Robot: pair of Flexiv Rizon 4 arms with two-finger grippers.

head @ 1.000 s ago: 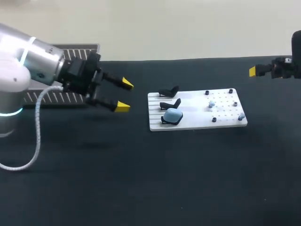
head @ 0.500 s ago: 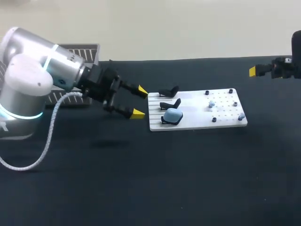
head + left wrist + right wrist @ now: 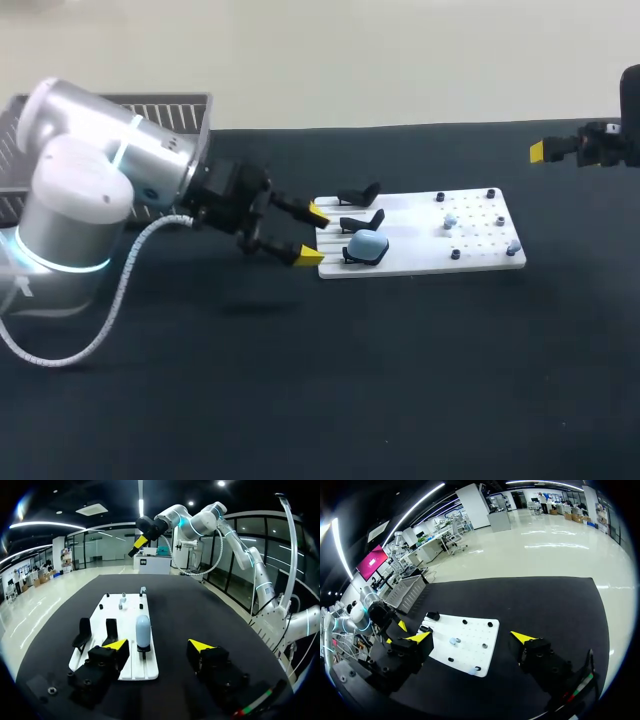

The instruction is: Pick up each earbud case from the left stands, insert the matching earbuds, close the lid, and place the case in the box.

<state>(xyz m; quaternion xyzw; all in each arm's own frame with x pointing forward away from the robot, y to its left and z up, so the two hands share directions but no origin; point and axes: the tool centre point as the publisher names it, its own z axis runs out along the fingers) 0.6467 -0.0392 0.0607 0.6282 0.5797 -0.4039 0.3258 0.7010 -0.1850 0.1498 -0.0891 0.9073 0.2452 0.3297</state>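
Desk (image 3: 300, 380): matt black, cloth-like | board (image 3: 420, 212) ahead of left claw (image 3: 312, 234): smooth white plastic, part ribbed | earbud case (image 3: 368, 243): glossy pale-blue plastic

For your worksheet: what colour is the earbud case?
Light blue; the earbud case shows best in the left wrist view.

The board (image 3: 410, 212) is sitting mid-table; stands (image 3: 362, 220) are lining its left end, the case (image 3: 368, 243) resting on the nearest, earbuds (image 3: 449, 222) lying rightward, the box (image 3: 175, 112) behind, far left.

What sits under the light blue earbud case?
A black stand carries the earbud case, on the white board. The case covers the stand's cradle, so its seating is hidden.
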